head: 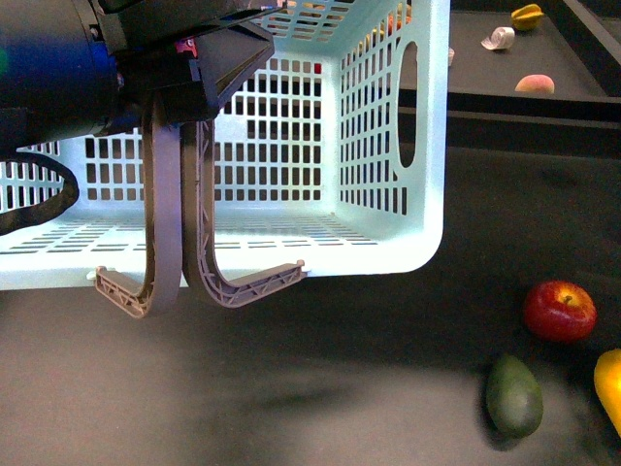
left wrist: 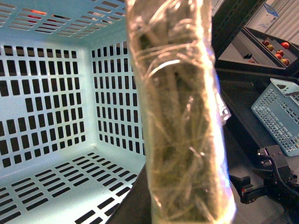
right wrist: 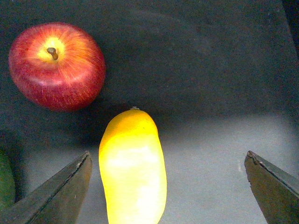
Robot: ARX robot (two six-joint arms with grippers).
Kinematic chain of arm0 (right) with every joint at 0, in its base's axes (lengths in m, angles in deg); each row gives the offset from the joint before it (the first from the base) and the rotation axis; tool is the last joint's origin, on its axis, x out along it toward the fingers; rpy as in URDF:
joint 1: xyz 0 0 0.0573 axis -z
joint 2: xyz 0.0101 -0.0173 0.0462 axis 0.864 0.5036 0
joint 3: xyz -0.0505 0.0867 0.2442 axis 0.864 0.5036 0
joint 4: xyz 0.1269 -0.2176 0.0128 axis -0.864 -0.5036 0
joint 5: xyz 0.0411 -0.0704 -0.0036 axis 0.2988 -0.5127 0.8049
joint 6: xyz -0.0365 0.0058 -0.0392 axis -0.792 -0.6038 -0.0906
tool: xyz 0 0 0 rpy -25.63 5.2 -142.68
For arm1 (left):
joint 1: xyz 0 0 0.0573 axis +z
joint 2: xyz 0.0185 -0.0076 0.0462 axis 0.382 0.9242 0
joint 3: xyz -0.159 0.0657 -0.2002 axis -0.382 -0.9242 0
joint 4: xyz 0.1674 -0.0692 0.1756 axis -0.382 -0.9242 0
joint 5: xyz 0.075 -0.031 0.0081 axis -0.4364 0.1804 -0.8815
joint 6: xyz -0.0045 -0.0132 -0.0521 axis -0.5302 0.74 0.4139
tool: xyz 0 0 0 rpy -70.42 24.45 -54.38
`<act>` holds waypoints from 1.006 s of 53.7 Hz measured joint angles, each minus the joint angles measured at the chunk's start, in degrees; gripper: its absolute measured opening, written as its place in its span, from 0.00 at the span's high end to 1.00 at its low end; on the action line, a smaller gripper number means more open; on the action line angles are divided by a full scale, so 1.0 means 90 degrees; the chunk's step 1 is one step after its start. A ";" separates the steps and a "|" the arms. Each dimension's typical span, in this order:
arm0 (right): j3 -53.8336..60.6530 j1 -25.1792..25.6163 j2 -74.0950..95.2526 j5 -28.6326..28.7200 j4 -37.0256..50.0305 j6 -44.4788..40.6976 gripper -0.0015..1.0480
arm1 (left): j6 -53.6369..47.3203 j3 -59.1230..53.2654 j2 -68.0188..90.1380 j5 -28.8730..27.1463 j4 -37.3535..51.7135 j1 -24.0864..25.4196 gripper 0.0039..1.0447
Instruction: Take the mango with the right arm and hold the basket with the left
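**Centre on the mango before closing**

The right gripper (right wrist: 167, 156) is wide open and empty above the mango (right wrist: 133, 168), which lies on the worktop (right wrist: 224, 70) at the lower middle of the wrist view. It is nearer one finger than the other, with the apple (right wrist: 56, 65) close by. Shift until the fruit sits midway, then lower and close gently across its narrow width. Upper left in the front view, the left gripper's fingers reach down past the rim of the basket (head: 388, 146).

Turquoise basket (head: 388, 146) fills upper left and centre, open mouth facing camera. Left gripper (head: 184, 92), upper left, its two taupe fingers (head: 209, 262) hanging past rim. Lower right: red apple (head: 560, 311), dark green fruit (head: 513, 395) below it, mango (head: 610, 386) cut by right edge.
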 joint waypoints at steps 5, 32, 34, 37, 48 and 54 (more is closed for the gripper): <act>-0.0160 -0.0046 0.0301 -0.0029 0.0027 0.0000 0.08 | 0.0000 0.0000 0.0000 0.0002 0.0000 0.0000 0.93; -0.0801 -0.0080 0.1440 -0.0153 0.0090 0.0044 0.08 | 0.0000 -0.0002 0.0000 0.0005 0.0000 0.0000 0.93; -0.0852 -0.0078 0.1511 -0.0155 0.0075 0.0041 0.08 | 0.0000 0.0000 0.0000 0.0005 0.0000 0.0000 0.93; -0.0894 -0.0075 0.1571 -0.0158 0.0063 0.0041 0.08 | 0.0000 0.0000 0.0000 0.0002 0.0000 0.0000 0.93; -0.1054 0.0002 0.1766 -0.0175 -0.0015 0.0036 0.08 | 0.0000 0.0000 0.0000 -0.0002 0.0000 0.0000 0.93; -0.1158 0.0041 0.1877 -0.0202 -0.0034 0.0032 0.08 | 0.0000 0.0000 0.0000 -0.0002 0.0000 0.0000 0.93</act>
